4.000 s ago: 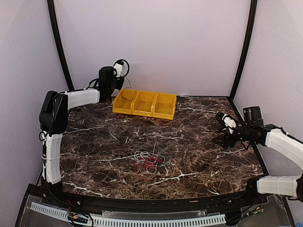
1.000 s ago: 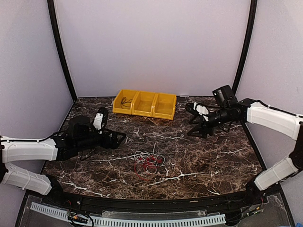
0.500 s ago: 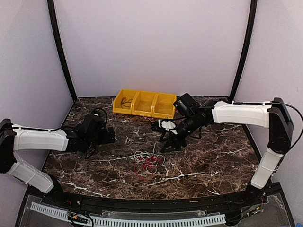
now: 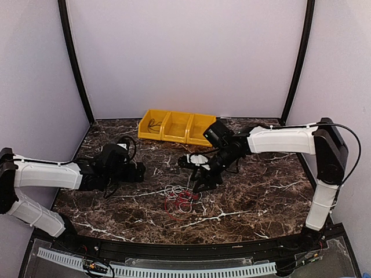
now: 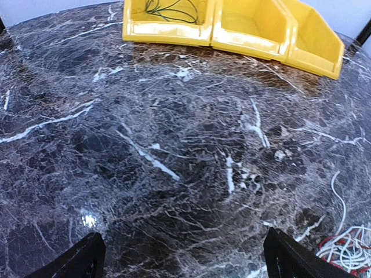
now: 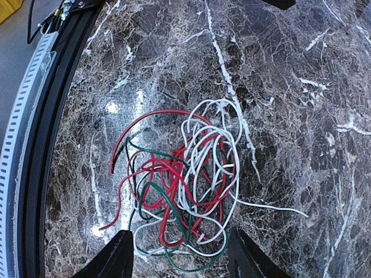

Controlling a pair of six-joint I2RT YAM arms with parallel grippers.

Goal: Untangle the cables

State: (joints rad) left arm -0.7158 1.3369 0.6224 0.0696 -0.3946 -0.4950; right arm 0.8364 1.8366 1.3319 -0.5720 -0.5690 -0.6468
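Marble everywhere: the tabletop (image 4: 261,191) is a dark brown, glossy slab shot through with white veins, and lamp glare shows on it in both wrist views. Pale lilac walls (image 4: 191,58) close the space in on three sides, plain and matte, with two black curved poles (image 4: 72,58) rising at the back corners. Along the near edge runs a black rail and a white ribbed strip (image 4: 156,269).

At the back sits a yellow plastic bin (image 4: 177,127), hard-walled, three compartments in a row, and a thin green cable (image 5: 168,7) lies curled in its left one.

Centre stage, the cables (image 4: 182,200) lie on the marble a little toward the near edge: thin, limp loops of red, white and dark green, knotted into one loose nest, with a white strand trailing out on its own.

The right gripper (image 4: 194,172) hangs just over the far side of that nest, its black fingers spread apart with loops showing between them in the wrist view; nothing is clamped. The left gripper (image 4: 139,171) lies low over the marble to the left, well apart from the tangle, pincer fully released, bare stone between its tips.
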